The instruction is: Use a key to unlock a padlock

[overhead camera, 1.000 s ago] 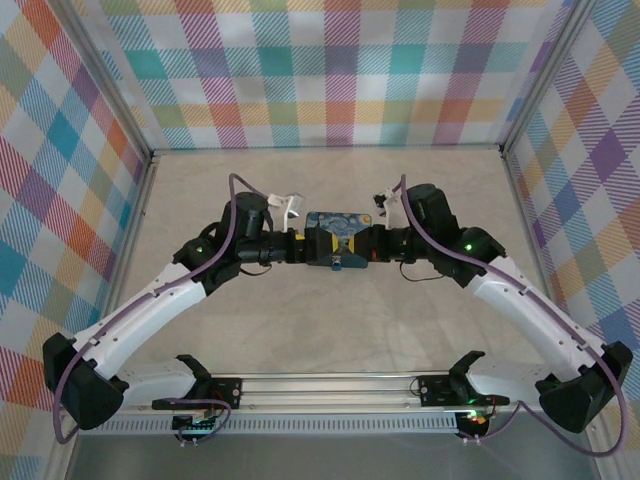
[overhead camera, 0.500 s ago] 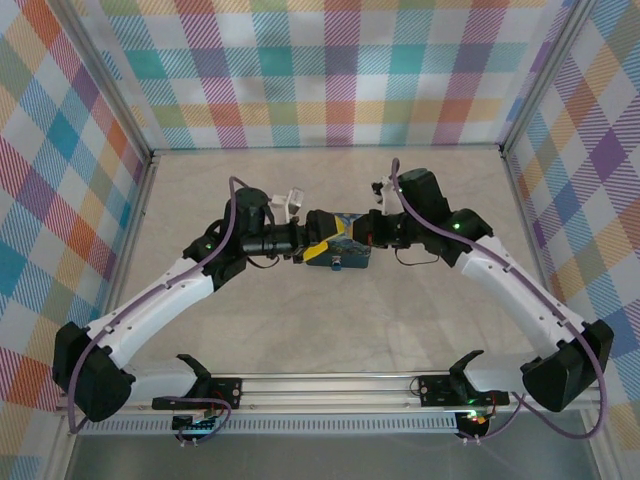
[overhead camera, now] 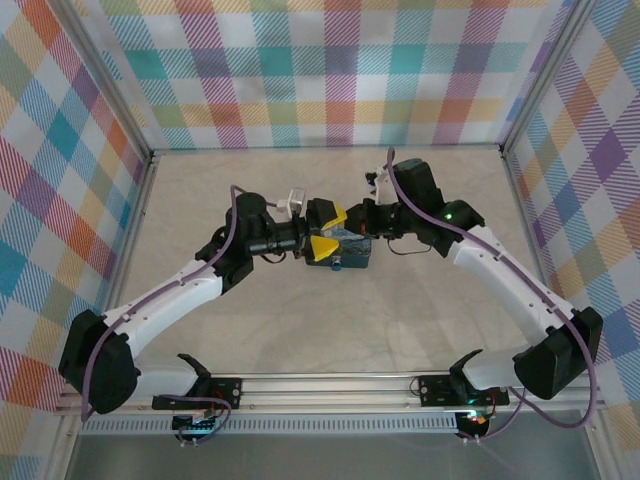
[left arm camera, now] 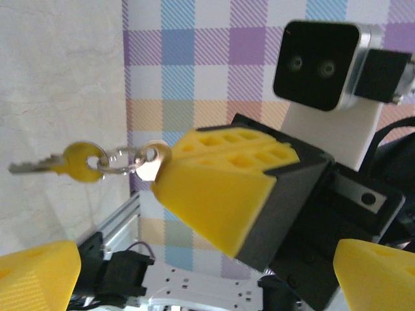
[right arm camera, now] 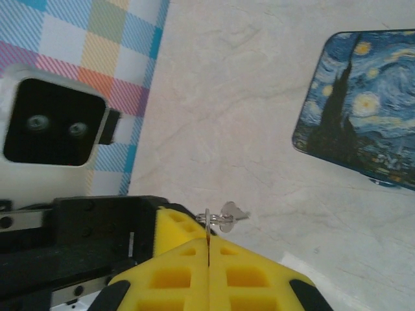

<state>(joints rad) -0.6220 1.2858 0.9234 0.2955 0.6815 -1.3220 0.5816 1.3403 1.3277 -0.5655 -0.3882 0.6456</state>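
My right gripper (right arm camera: 208, 241) is shut on the key (right arm camera: 207, 225), which I see edge-on between its yellow pads. A ring and a second small key (right arm camera: 232, 212) hang off the tip. In the left wrist view that same bunch pokes out leftward: the pinched key head (left arm camera: 155, 163), then the hanging key (left arm camera: 61, 162). My left gripper (overhead camera: 325, 230) stands open, its fingers (left arm camera: 35, 275) spread on either side of the right gripper (overhead camera: 352, 228). A blue painted box (overhead camera: 348, 257) lies on the table well below them; whether it is the padlock I cannot tell.
The pale marble-look table (overhead camera: 330, 330) is walled by plaid panels at the back (overhead camera: 330, 70) and on both sides. An aluminium rail (overhead camera: 330, 385) runs along the near edge between the arm bases. The blue box (right arm camera: 363, 129) has bare table around it.
My left gripper has opened wide and risen slightly. The right gripper has moved left and back with the key, ending between the left fingers. The box has stayed where it was.
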